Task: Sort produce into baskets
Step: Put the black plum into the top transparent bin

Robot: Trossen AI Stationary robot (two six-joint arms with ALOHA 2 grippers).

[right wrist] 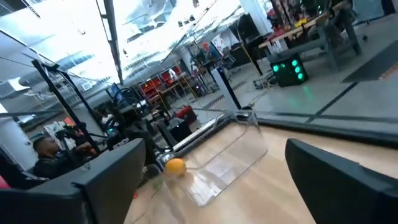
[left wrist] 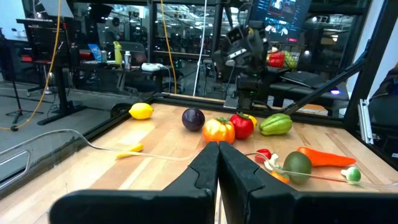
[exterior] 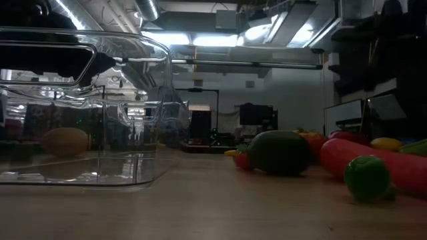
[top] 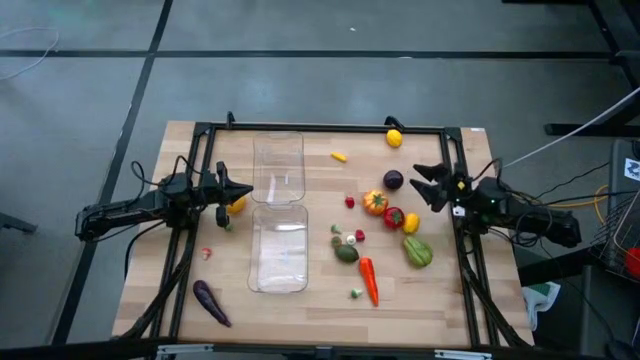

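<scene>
Both bins (top: 278,212) lie end to end down the middle of the table (top: 300,310), between the two arms, so either arm can reach them; from above they look empty, so the sorting seems barely begun. Most of the produce sits on the right half: a lemon (top: 394,138) at the far edge, a dark purple ball (top: 393,180), an orange pepper (top: 375,202), a red pepper (top: 394,217), a green pepper (top: 417,251), an avocado (top: 346,253) and a carrot (top: 368,280), with small red bits scattered among them. That crowding is probably why the right gripper (top: 428,186) hangs just beside the purple ball with its fingers spread wide and nothing between them (its wrist camera shows a bin and a yellow-orange fruit past the fingers), ready to come down on a piece. The left gripper (top: 232,192) hovers at the left side of the bins, fingers pressed together and empty, next to a yellow-orange fruit (top: 237,205). An aubergine (top: 211,302) lies alone near the front left corner, the left arm's natural job, I would judge.
</scene>
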